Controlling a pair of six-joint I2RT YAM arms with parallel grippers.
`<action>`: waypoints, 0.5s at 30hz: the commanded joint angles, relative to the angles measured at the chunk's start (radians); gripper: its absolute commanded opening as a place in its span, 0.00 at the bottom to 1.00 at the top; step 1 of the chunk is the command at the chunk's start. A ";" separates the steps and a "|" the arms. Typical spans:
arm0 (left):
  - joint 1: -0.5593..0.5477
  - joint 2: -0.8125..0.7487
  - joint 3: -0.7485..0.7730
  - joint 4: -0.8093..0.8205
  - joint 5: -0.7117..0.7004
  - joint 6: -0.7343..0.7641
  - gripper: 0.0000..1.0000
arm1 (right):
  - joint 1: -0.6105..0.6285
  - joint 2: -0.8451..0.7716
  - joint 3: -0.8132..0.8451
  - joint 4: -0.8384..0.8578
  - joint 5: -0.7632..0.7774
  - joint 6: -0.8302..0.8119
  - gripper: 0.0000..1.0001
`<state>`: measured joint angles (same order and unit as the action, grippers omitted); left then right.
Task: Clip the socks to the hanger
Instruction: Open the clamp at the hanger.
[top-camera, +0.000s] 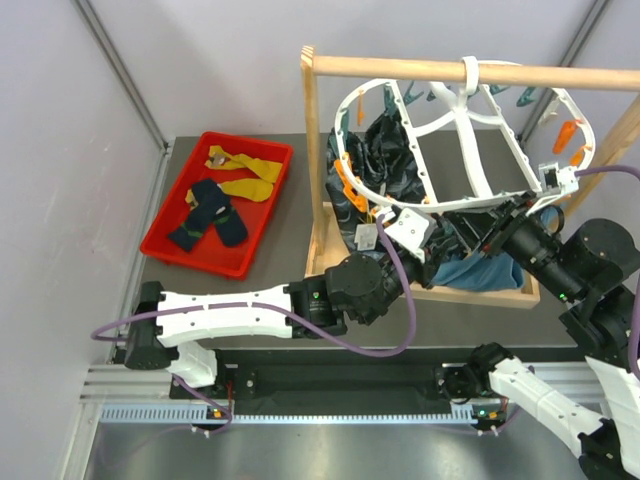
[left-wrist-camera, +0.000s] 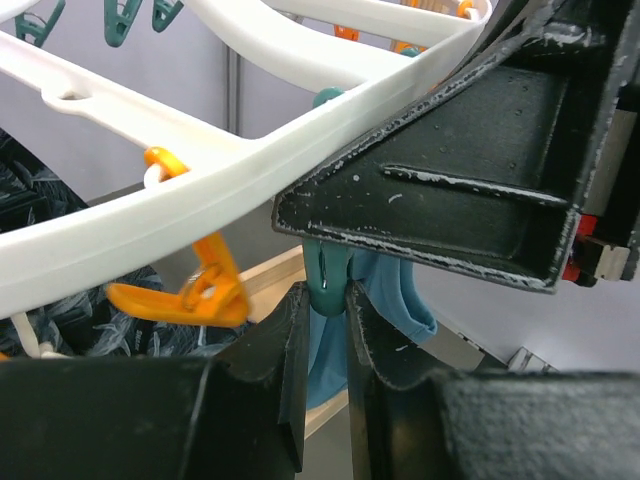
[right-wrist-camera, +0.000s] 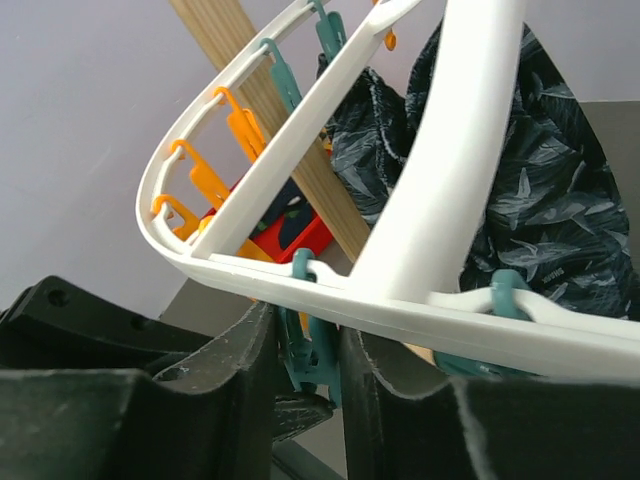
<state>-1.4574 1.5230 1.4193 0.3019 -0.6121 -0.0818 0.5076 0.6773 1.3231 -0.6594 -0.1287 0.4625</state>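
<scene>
Surface: dark grey table (top-camera: 290, 235), matte, with a ribbed metal rail (top-camera: 330, 412) along the near edge where both arm bases sit. Room: plain pale lilac walls (top-camera: 200, 60) on all sides. Left on the table: red tray (top-camera: 190, 264), shallow, holding all the socks, with the mustard-yellow pair (top-camera: 245, 170) toward the back and the navy pair (top-camera: 208, 215) toward the front, loosely crossed. None of them is clipped up. Right on the table: wooden rack (top-camera: 400, 68), a post and top rod on a flat base. Hanging from the rod: the hanger (right-wrist-camera: 440, 200), a white plastic oval with broad curved struts, tilted, its rim lined with small orange and teal pegs. A dark crinkled thing lies on the rack's base, below the hanger. A teal-blue cloth (top-camera: 480, 272) lies on the rack's base, below the near rim. Left gripper (left-wrist-camera: 327, 300): up under the near rim, fingers drawn close and pinching a teal peg (left-wrist-camera: 327, 275), the blue cloth below it, an orange peg (left-wrist-camera: 200, 295) dangling beside. Right gripper (right-wrist-camera: 308, 325): at the same rim from the other side, fingers narrowed on a teal peg (right-wrist-camera: 305, 345) that fills the gap between them. Whether it is the same peg as the left one's, I cannot tell.
</scene>
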 joint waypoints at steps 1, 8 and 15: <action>-0.012 -0.011 0.018 -0.018 0.002 0.013 0.02 | 0.002 0.024 0.021 0.029 0.037 0.013 0.22; -0.011 -0.104 -0.078 0.005 0.029 -0.028 0.56 | 0.003 0.005 -0.004 0.050 0.040 0.024 0.00; 0.002 -0.283 -0.203 -0.068 0.074 -0.081 0.57 | 0.002 0.010 -0.022 0.069 0.000 0.008 0.00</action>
<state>-1.4612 1.3449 1.2312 0.2543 -0.5667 -0.1287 0.5068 0.6762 1.3151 -0.6518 -0.1169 0.4801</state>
